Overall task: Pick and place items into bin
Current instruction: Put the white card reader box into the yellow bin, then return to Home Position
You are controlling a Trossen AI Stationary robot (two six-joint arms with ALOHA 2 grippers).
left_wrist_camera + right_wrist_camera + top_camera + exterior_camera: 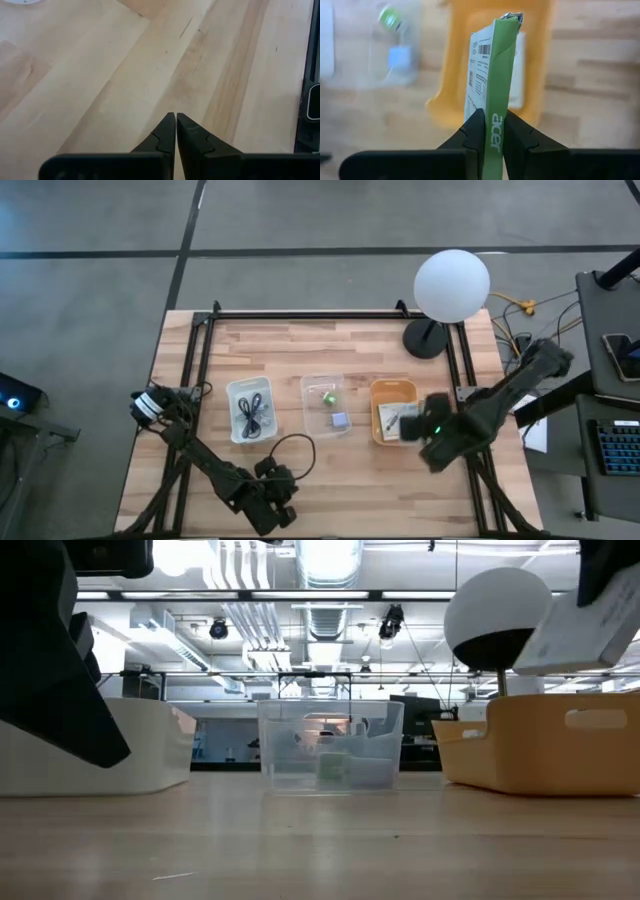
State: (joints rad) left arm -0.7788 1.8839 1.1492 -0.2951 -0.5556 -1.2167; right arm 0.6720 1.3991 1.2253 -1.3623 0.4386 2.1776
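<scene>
Holding a flat green-edged packet (492, 75) pinched between its fingers, the right gripper (490, 131) hangs above the near end of the orange tray (394, 388), the packet raised clear of the tray's rim in the low view. Another white packet (392, 418) already lies inside that tray. The clear tray (308, 385) in the middle holds a small green piece (326, 395) and a lavender cube (340, 420). The white tray (233, 390) on the left holds a coiled black cable (252, 412). The left gripper (176, 131) waits low over bare wood near the table's (300, 340) front edge, its fingers closed tip to tip with nothing between them. A black cable loop (295, 455) by the left arm looks like part of the arm's own wiring, though that is hard to tell. No loose item shows on the tabletop, so the sorting appears nearly done: judging by where things lie, the held packet is the last piece in play, and whether it is being lifted out or lowered in cannot be told.
</scene>
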